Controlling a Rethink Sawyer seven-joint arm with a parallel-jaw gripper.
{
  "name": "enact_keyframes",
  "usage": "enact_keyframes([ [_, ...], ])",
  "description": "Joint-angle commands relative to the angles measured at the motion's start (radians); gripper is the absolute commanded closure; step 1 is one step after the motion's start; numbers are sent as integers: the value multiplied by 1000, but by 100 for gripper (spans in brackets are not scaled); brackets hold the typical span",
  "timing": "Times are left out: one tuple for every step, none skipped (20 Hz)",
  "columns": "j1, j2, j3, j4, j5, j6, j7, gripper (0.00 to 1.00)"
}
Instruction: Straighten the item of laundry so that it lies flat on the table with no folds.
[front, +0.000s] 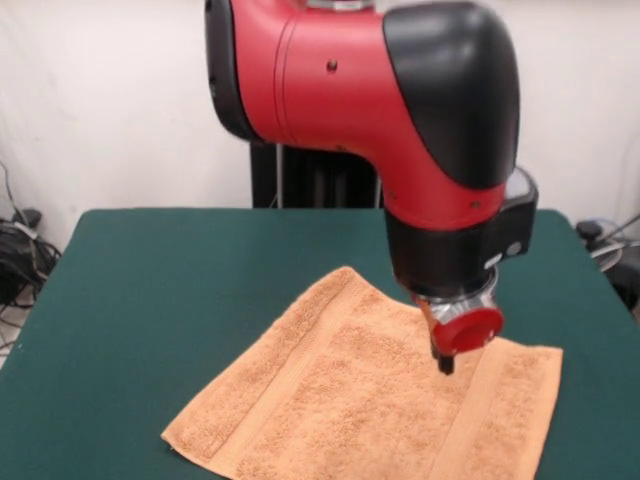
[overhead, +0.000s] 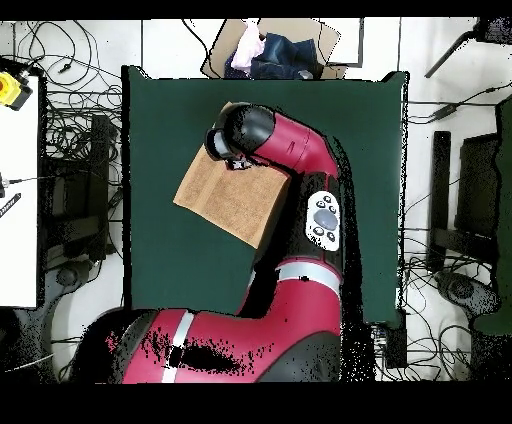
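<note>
Towel: a light orange-tan terry towel (front: 370, 410) lies spread on the table, turned at an angle to its edges, its woven bands running near two opposite ends.
Table: the dark green top (front: 170, 290) reaches well past the cloth on the far and side edges in the front view.
Gripper: the gripper (front: 446, 366) hangs just above, or touching, the towel's far right part; it is closed.
Arm: the red and black arm (overhead: 290, 150) covers one end of the towel in the overhead view.
Surroundings: cables (overhead: 60, 130) trail over the floor beside the table.
</note>
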Motion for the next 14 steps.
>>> enact_keyframes([
  [24,174,15,25,-2,-116,189,100],
  [25,182,11,23,-3,-123,191,100],
  [28,193,8,17,-3,-131,193,100],
  [30,203,6,13,-3,-141,194,100],
  [30,212,5,11,-2,-151,193,100],
  [34,223,2,5,-1,-159,194,100],
  [37,234,0,-1,1,-166,195,100],
  [47,242,-4,-6,4,-169,203,100],
  [50,250,-9,-10,6,-172,203,100],
  [58,256,-10,-11,10,-175,205,100],
  [61,264,-11,-13,13,-177,205,100],
  [66,274,-9,-17,16,-182,205,100],
  [69,282,-8,-23,19,-180,204,100],
  [75,292,-12,-32,22,-177,207,100],
])
